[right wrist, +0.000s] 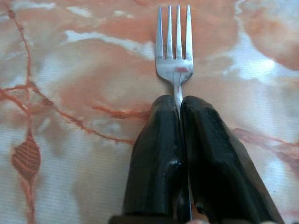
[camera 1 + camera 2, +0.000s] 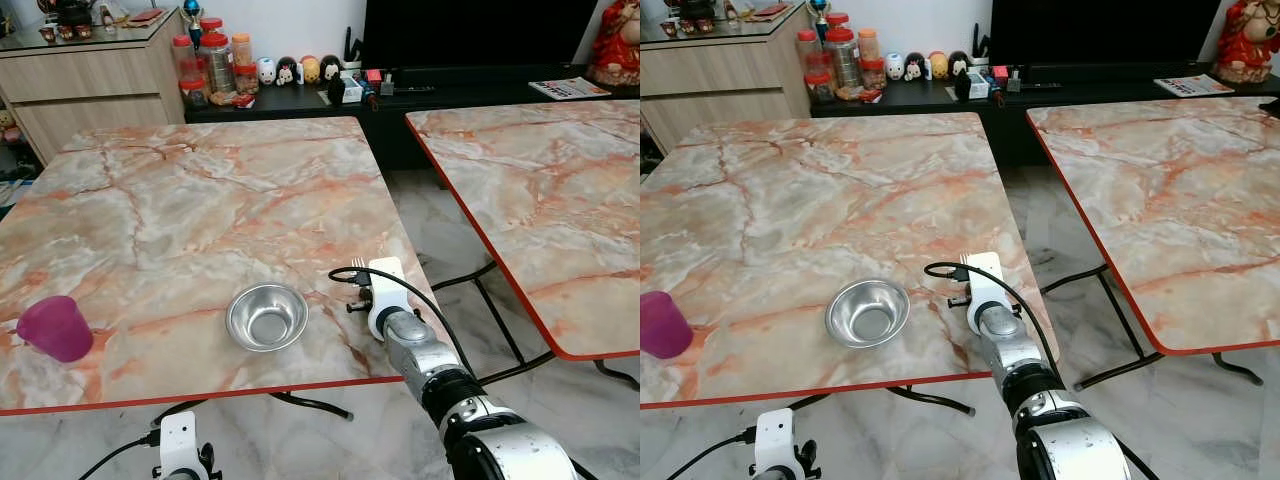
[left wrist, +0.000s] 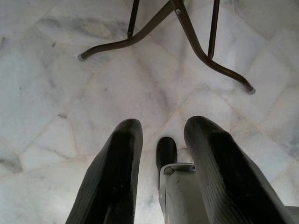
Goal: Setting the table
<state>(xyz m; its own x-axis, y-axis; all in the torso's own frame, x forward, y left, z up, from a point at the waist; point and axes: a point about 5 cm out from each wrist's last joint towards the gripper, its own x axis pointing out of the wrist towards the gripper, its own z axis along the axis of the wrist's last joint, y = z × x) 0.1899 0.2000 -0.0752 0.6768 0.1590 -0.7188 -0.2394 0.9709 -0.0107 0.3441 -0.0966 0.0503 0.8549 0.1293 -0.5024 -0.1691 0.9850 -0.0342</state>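
Marble-patterned table [image 2: 200, 200] with a red edge occupies the centre and left of the head views; a second matching table [image 2: 540, 200] stands at the right, and a dark TV console with jars and figurines runs along the top of the frame.

Items placed: a steel bowl [image 2: 267, 317] sits in the lower centre of the frame near the table's front edge, apparently empty. A purple cup [image 2: 55, 328] stands at the lower left, well apart from the bowl.

Right gripper [image 1: 180, 105]: fingers closed tight on the neck of a fork [image 1: 174, 44], tines pointing away from the wrist. In the head view the fork tines [image 2: 358, 265] project just beyond the wrist camera housing, to the right of the bowl, on the tabletop. Contact between fork and table has been made.

Left gripper [image 3: 161, 154]: hangs below the table edge at the bottom left of the frame, fingers parted, holding nothing, pointed at the tiled floor [image 3: 70, 93].

Task status, as a judgement: bowl and cup are set; the fork is at the placing stage beside the bowl and not yet released. Any further cutlery remains outstanding.
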